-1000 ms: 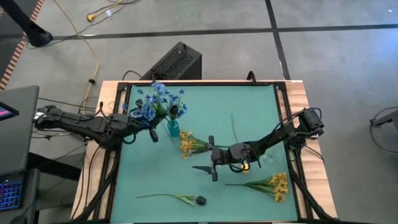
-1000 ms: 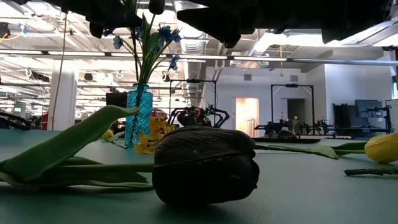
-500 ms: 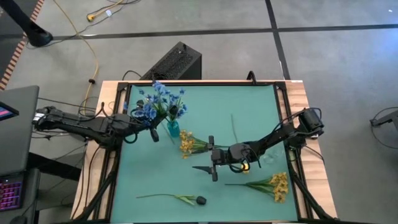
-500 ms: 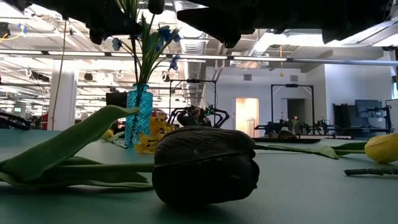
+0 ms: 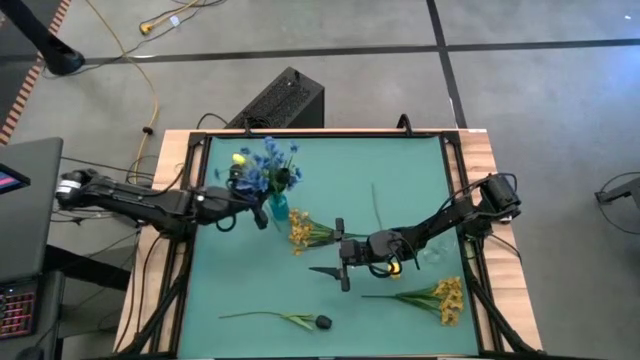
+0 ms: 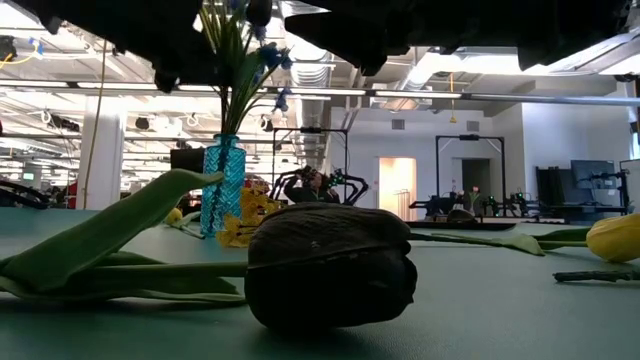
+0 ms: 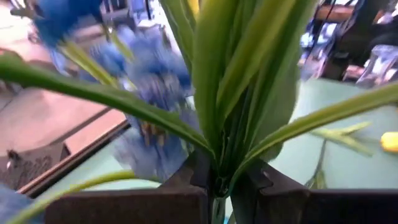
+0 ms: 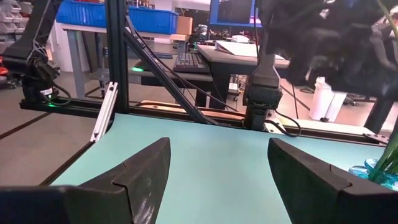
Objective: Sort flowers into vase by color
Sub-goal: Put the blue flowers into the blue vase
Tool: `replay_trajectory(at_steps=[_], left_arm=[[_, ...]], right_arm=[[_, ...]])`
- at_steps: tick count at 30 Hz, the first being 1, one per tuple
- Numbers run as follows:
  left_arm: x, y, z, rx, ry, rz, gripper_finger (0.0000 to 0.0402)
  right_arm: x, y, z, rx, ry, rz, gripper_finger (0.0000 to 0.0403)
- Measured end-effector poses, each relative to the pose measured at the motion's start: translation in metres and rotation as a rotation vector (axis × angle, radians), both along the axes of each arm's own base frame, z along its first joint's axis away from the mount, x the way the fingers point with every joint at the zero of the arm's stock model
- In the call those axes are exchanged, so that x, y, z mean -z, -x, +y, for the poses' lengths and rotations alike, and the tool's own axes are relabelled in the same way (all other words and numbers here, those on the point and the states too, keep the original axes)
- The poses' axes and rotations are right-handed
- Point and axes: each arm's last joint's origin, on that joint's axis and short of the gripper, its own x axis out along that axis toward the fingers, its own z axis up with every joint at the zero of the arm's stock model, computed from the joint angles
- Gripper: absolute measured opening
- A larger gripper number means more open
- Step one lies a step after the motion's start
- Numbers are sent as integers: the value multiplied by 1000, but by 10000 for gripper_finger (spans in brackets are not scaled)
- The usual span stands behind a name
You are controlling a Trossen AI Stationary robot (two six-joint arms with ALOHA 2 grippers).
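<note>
Left wrist view: the left claw (image 7: 219,186) is clamped on green stems of a blue sprig (image 5: 262,172), right above the blue vase (image 5: 277,207). The right claw (image 5: 342,254) hangs spread apart mid-worktop (image 5: 400,170), yellow-orange sprigs (image 5: 447,297) just beside it, a dark bud (image 5: 323,322) farther off.

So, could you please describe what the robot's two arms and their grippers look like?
Both arms are dark, slim and jointed, with black cables running along them. The left gripper and right gripper each have two dark, wedge-shaped fingers.
</note>
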Motion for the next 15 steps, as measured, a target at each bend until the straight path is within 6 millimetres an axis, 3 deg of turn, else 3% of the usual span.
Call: replay_trajectory(at_steps=[15], left_arm=[[20, -12, 3, -25, 32, 98, 16]], right_arm=[[0, 0, 0, 0, 0, 1, 296]])
